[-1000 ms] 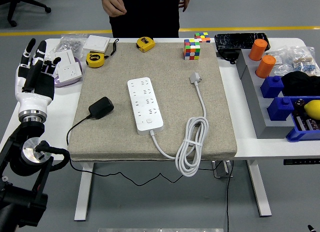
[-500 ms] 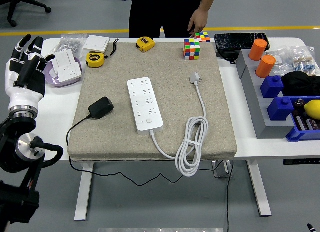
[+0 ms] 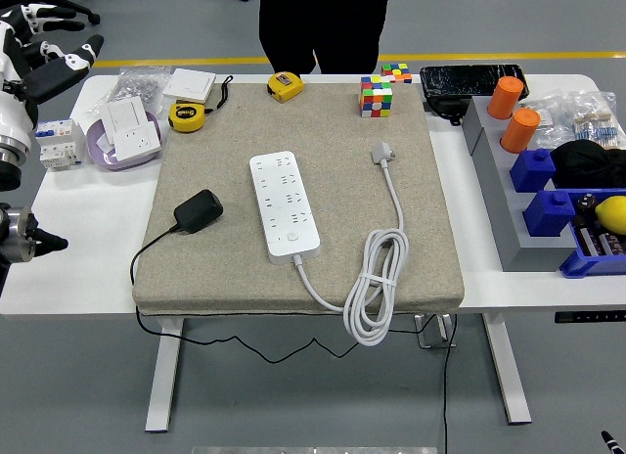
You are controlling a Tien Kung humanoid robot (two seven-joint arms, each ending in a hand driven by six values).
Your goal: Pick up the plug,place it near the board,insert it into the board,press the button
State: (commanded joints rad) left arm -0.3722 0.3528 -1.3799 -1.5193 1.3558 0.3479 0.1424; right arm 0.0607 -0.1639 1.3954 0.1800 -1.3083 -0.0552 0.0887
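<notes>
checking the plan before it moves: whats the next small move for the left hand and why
Probably bring the left hand down and right toward the black plug. The plug lies untouched on the mat, left of the power strip, while the hand is up at the table's far-left corner holding nothing.

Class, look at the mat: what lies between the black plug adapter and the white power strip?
Nothing. In the head view, only bare beige mat separates the black plug adapter from the white power strip.
</notes>
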